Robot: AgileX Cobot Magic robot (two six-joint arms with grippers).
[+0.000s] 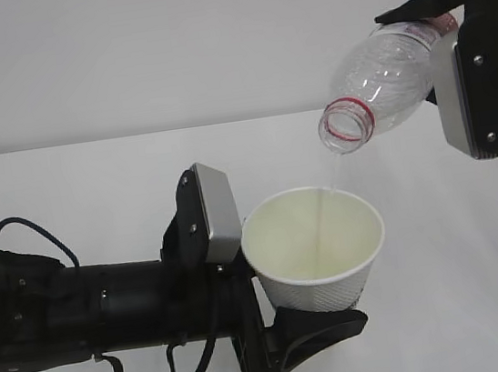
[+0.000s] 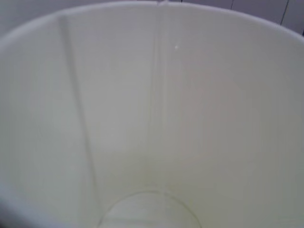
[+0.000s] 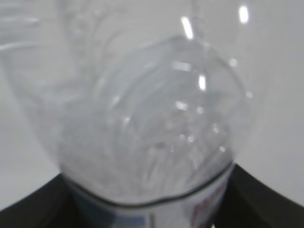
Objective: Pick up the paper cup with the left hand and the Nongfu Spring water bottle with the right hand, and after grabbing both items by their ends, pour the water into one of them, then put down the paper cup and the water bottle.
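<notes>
- The left hand (image 1: 289, 314) has its jaws closed around the paper cup (image 1: 315, 249)
- The right hand (image 1: 453, 58) has its jaws tight on the tipped Nongfu Spring water bottle (image 1: 382, 81)
- The bottle's red and white label (image 3: 209, 206) is too blurry to read

bottle (image 1: 391, 76) above-right of cup (image 1: 317, 250) | water (image 1: 323, 222) falling into cup | table (image 1: 93, 188) beneath

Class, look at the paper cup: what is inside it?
A thin stream of water falls from the tilted bottle into the cup. Its cream inner wall and round bottom show; how much water has collected cannot be told.
</notes>
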